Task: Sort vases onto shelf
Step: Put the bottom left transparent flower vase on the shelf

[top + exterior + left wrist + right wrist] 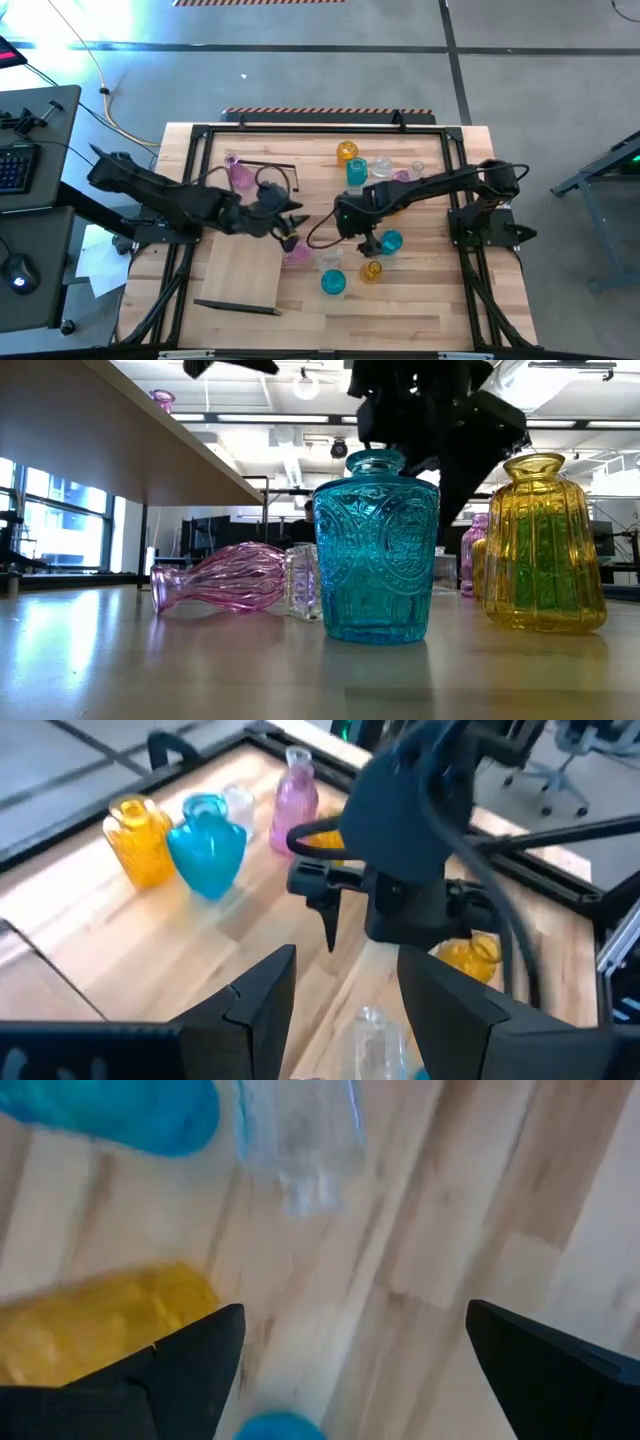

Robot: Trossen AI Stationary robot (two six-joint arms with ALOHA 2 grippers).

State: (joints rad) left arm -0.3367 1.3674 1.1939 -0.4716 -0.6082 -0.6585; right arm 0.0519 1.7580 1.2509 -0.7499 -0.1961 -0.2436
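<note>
On pale wood — ribbed pink vase (220,588) lying beside embossed teal vase (376,555)

From overhead I get bright, even light on the bench (420,310). At bench height, ceiling lamps (308,387) and windows (60,520) glare behind backlit glass. My right wrist feed is smeared with blur.

No readable text, labels, brands or numbers anywhere.
</note>
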